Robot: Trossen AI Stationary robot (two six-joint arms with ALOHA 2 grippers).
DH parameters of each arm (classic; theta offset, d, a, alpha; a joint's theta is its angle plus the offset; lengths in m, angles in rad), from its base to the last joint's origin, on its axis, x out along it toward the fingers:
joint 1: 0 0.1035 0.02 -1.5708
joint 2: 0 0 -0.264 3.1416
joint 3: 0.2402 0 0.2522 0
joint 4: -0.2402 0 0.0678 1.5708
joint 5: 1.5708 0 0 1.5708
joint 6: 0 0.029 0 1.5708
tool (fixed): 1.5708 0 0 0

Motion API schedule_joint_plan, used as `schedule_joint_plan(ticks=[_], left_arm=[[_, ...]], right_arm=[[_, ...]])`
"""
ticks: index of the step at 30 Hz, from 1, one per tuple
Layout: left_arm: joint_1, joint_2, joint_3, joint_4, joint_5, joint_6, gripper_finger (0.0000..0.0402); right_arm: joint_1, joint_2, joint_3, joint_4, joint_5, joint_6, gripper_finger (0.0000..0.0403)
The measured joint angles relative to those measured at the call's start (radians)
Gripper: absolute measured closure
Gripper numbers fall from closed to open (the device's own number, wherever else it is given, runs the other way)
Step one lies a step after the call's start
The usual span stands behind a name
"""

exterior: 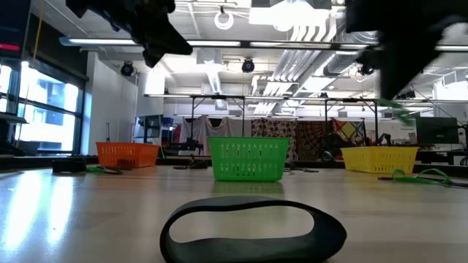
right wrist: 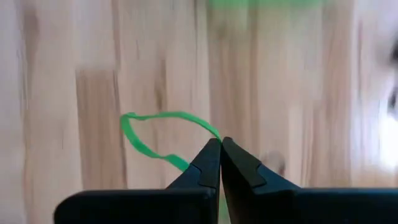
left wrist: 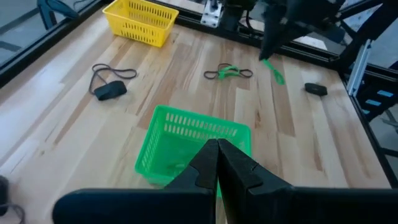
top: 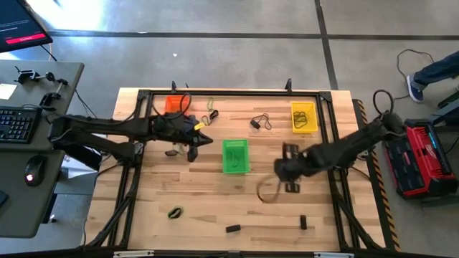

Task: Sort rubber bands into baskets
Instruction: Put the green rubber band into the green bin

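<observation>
Three baskets stand on the wooden table: orange (top: 174, 104) at the far left, green (top: 235, 155) in the middle, yellow (top: 304, 117) at the far right. My right gripper (top: 281, 170) hangs above the table, right of the green basket, shut on a thin green rubber band (right wrist: 158, 134). My left gripper (top: 204, 140) hovers left of the green basket (left wrist: 186, 146), shut, with nothing seen between its fingers. Loose rubber bands lie on the table: a black bundle (top: 259, 122), a green one (top: 211, 107), and a dark and green loop (left wrist: 227, 73) near the right gripper. My right gripper pinches the green band between its two fingertips at one spot on the loop (right wrist: 215, 133). The fingers slant steeply down. The band hangs slack below them (left wrist: 274, 71), clear of the table.
More bands lie near the front edge: a green-black one (top: 175, 212) and black ones (top: 233, 228) (top: 303, 222). A black frame (top: 237, 93) runs around the table. A desk with keyboard (top: 18, 122) stands to the left, a red case (top: 427, 158) to the right.
</observation>
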Motion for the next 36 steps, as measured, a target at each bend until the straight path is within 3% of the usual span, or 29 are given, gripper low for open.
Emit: schedule_joint_plan(ticks=[6, 12, 15, 25, 36], left_arm=[[0.000, -0.087, 0.000, -0.108, -0.007, 0.003, 0.0401], [0.000, -0.137, 0.000, -0.127, -0.033, 0.007, 0.0401], [0.000, -0.146, 0.000, -0.126, -0.036, -0.002, 0.0401], [0.000, -0.147, 0.000, -0.127, -0.043, -0.010, 0.0401], [0.000, -0.147, 0.000, -0.131, -0.055, -0.001, 0.0402]], right_arm=[[-0.188, 0.048, 0.000, 0.324, -0.058, -0.192, 0.0403], [-0.289, 0.128, 0.010, 0.558, -0.115, -0.275, 0.0403], [-0.309, 0.206, 0.104, 0.539, -0.137, -0.349, 0.0403], [-0.372, 0.524, 0.522, 0.220, -0.201, -0.602, 0.0403], [-0.402, 0.582, 0.473, 0.214, -0.231, -0.668, 0.0403]])
